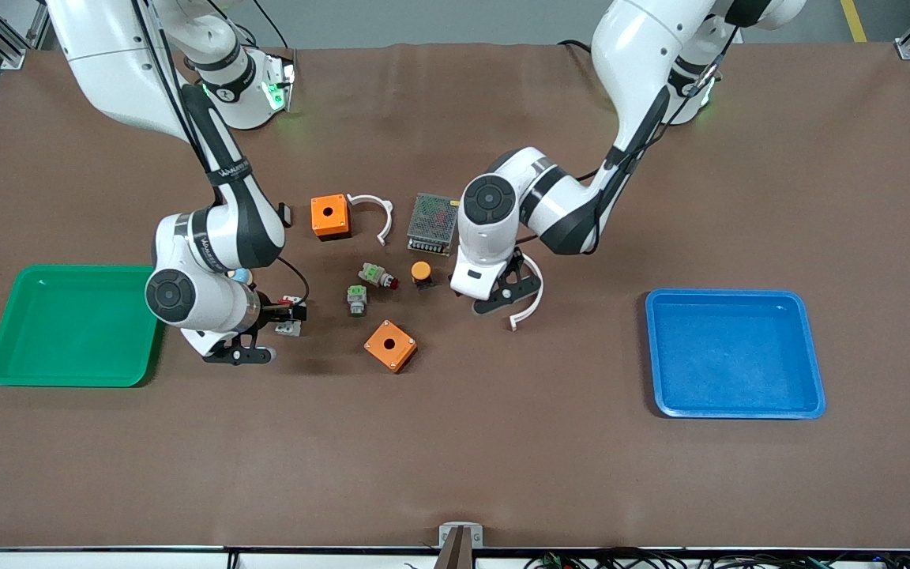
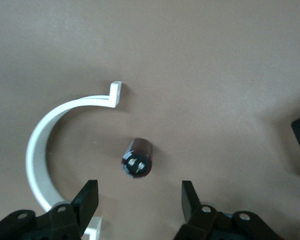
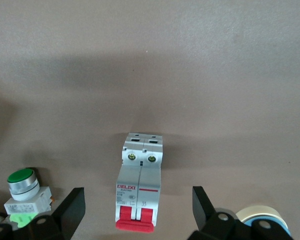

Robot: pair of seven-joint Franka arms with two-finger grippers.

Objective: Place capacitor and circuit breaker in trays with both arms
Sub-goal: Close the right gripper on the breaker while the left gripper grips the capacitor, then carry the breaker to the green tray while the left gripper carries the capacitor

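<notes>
The capacitor [image 2: 137, 159], a tiny black cylinder, lies on the brown mat inside the curve of a white clip [image 2: 37, 150]. My left gripper [image 2: 138, 200] hangs open just over it, one finger on each side, not touching. In the front view the left gripper [image 1: 505, 292] hides the capacitor. The circuit breaker [image 3: 139, 185], white-grey with red levers, lies flat on the mat. My right gripper [image 3: 137, 207] is open around its red end, with clear gaps on both sides. In the front view the right gripper [image 1: 285, 310] is over the breaker [image 1: 290, 327], beside the green tray.
A green tray [image 1: 68, 324] lies at the right arm's end and a blue tray [image 1: 731, 352] at the left arm's end. Between the arms lie two orange boxes [image 1: 330, 216] [image 1: 390, 345], two green-topped parts [image 1: 376, 275] [image 1: 356, 300], an orange-capped button [image 1: 421, 273], a mesh box [image 1: 433, 223] and a second white clip [image 1: 372, 213].
</notes>
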